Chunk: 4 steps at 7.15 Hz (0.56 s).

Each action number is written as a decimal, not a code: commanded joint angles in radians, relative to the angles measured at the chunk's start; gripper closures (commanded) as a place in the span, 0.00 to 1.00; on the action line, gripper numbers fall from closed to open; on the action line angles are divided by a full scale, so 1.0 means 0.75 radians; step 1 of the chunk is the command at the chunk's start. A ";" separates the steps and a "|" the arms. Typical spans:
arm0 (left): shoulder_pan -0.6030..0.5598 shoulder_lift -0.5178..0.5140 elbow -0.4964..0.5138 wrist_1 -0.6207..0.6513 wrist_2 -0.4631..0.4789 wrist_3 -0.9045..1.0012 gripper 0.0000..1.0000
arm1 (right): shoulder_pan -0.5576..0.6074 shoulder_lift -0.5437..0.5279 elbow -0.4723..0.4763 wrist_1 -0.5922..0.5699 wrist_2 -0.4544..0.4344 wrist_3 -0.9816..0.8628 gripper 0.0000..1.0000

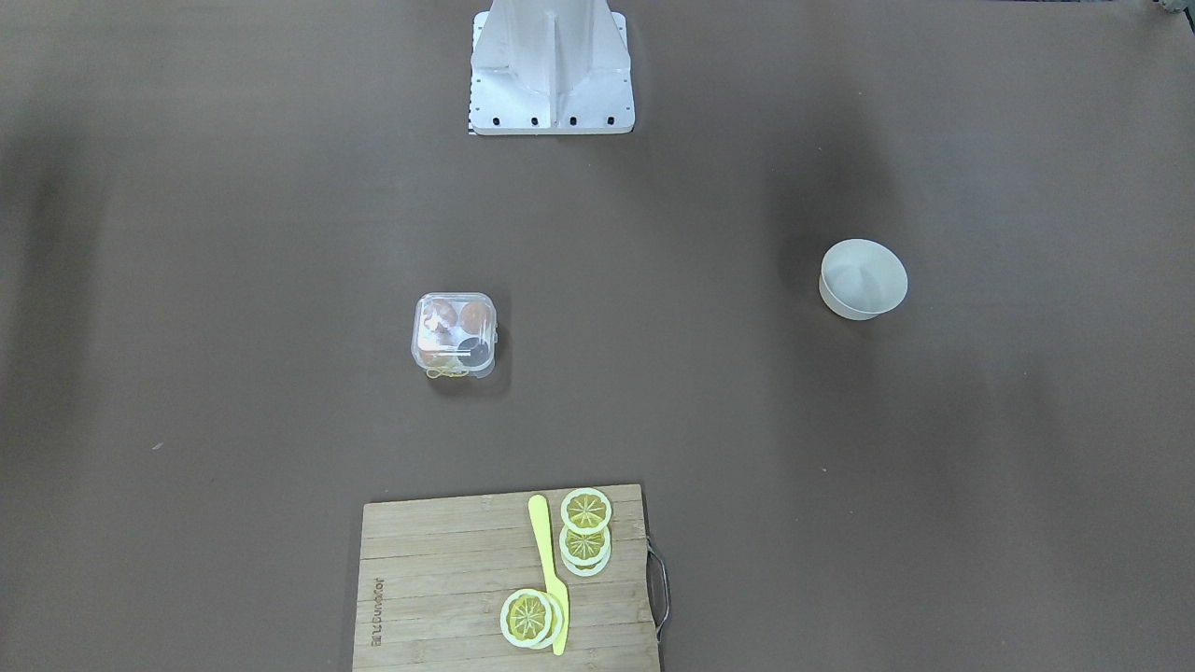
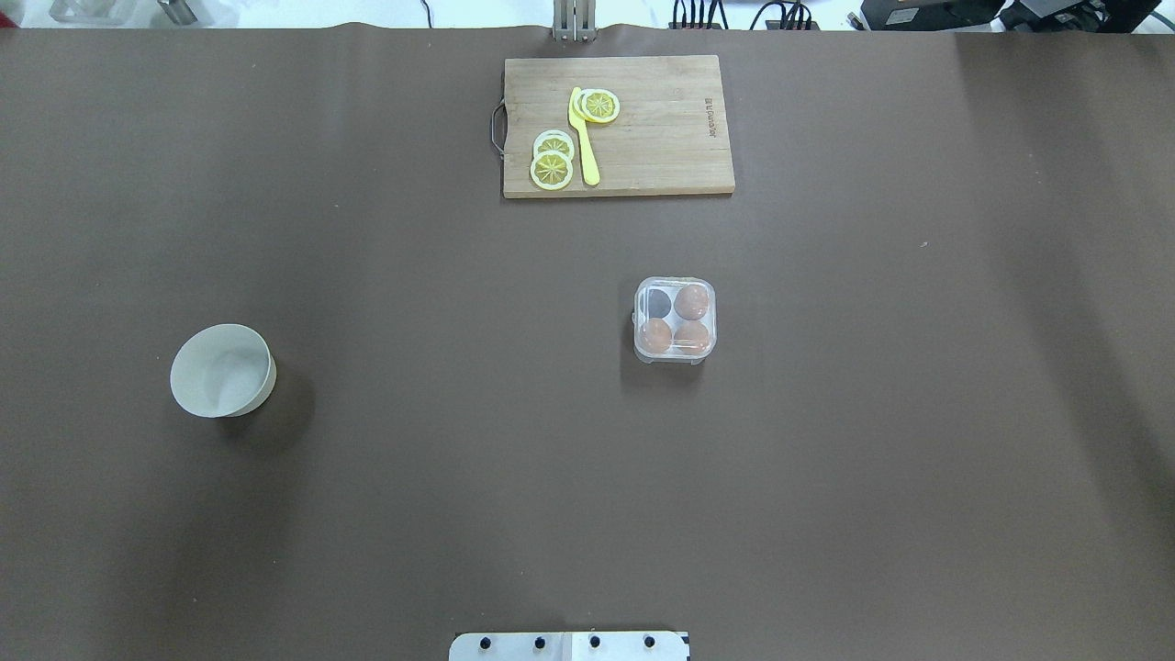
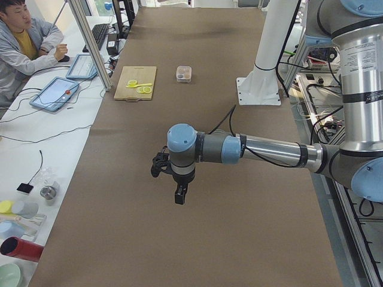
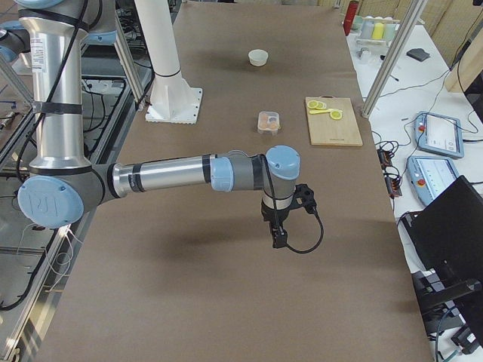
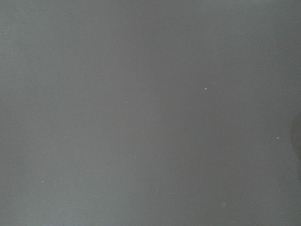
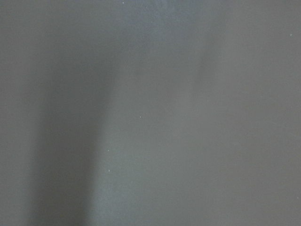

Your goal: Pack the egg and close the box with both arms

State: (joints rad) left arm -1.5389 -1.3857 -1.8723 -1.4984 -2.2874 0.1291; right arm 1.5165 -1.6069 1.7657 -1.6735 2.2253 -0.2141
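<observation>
The clear box stands mid-table, right of centre, with its lid down over the cells and its yellow clasp on the far side from the robot. Three brown eggs fill three cells and one cell is dark and empty; I cannot tell which egg is the task's. Both grippers show only in the side views. The left gripper hangs over bare table far from the box. The right gripper hangs likewise, far from the box. I cannot tell if either is open or shut. Both wrist views show only table.
A white bowl stands on the robot's left side and looks empty. A wooden cutting board with lemon slices and a yellow knife lies at the far edge. The white base is at the near edge.
</observation>
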 commanded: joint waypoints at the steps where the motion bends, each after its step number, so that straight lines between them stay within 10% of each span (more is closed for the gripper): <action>1: -0.030 0.005 0.030 -0.009 0.021 0.018 0.02 | 0.003 -0.032 -0.002 0.002 0.005 -0.015 0.00; 4: -0.036 -0.016 -0.001 -0.002 0.041 0.010 0.02 | 0.003 -0.040 -0.027 0.008 0.015 -0.015 0.00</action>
State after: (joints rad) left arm -1.5645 -1.3922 -1.8636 -1.5023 -2.2604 0.1381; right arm 1.5186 -1.6346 1.7498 -1.6685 2.2324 -0.2254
